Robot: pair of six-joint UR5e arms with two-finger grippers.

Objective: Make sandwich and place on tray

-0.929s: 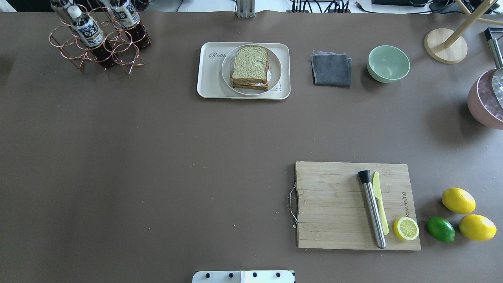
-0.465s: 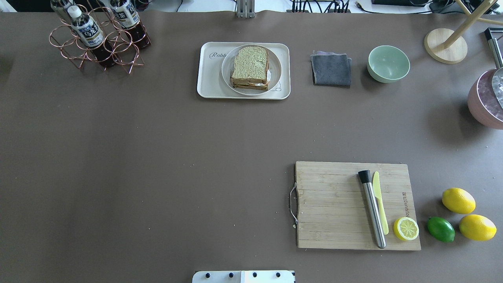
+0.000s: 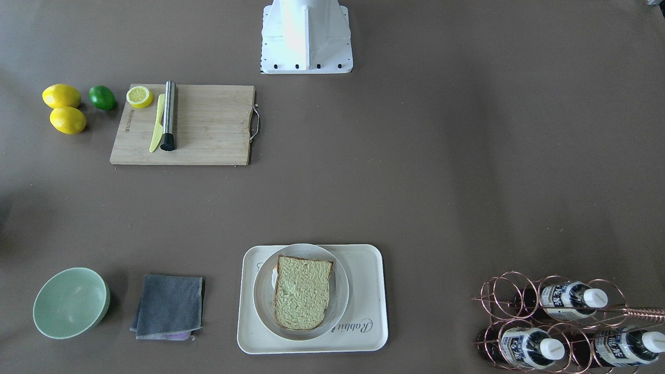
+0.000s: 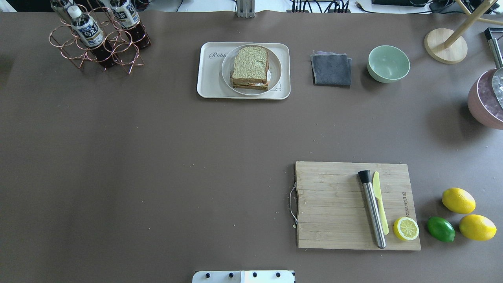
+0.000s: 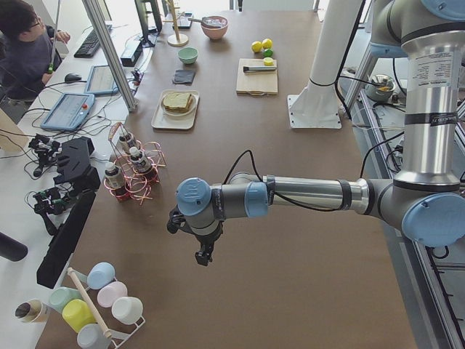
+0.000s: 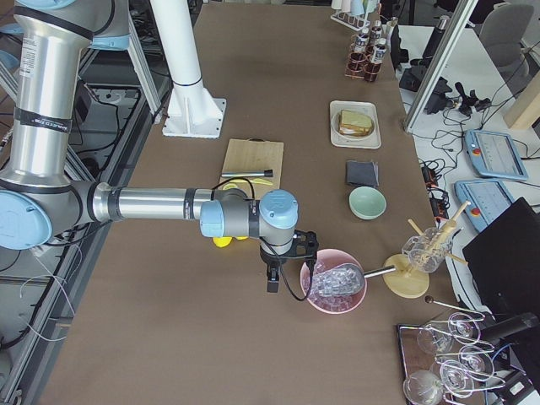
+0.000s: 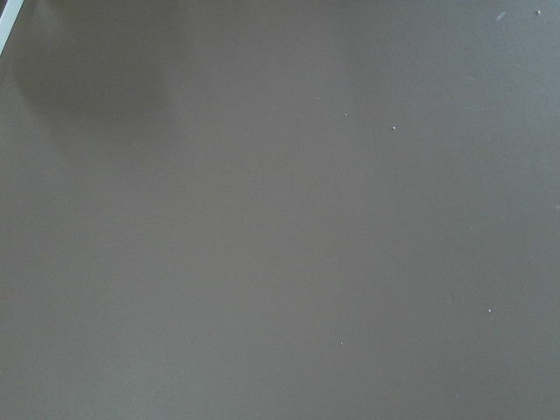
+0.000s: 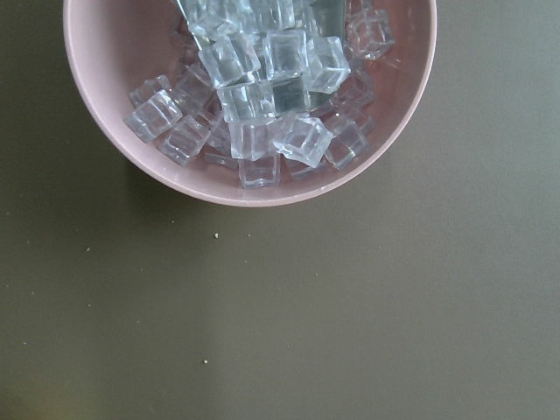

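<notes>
— Two bread slices are seen stacked as the sandwich [image 3: 303, 292] in the front-facing view, set on a round plate [image 3: 265, 311] that lies on the tray [image 3: 369, 291]. Can anything be upset from here?
— In the overhead view some egg white [image 4: 260, 83] is shown between the slices. The top slice could be slid off if the tray were bumped, though no arm is seen near it.
— And from the left end?
— The left pincer [image 5: 203, 254] is held over bare worktop [image 5: 290, 291], well apart from the tray. Whether it is wide or narrow cannot be told. Only brown surface is shown by its wrist camera.
— From the right end?
— The right pincer [image 6: 272, 283] is held just beside the pink bowl [image 6: 329, 307]; its opening cannot be told either. Ice cubes [image 8: 262, 96] are shown close below by the right wrist camera. That bowl could be knocked by a careless swing, and ice could be spilled.
</notes>
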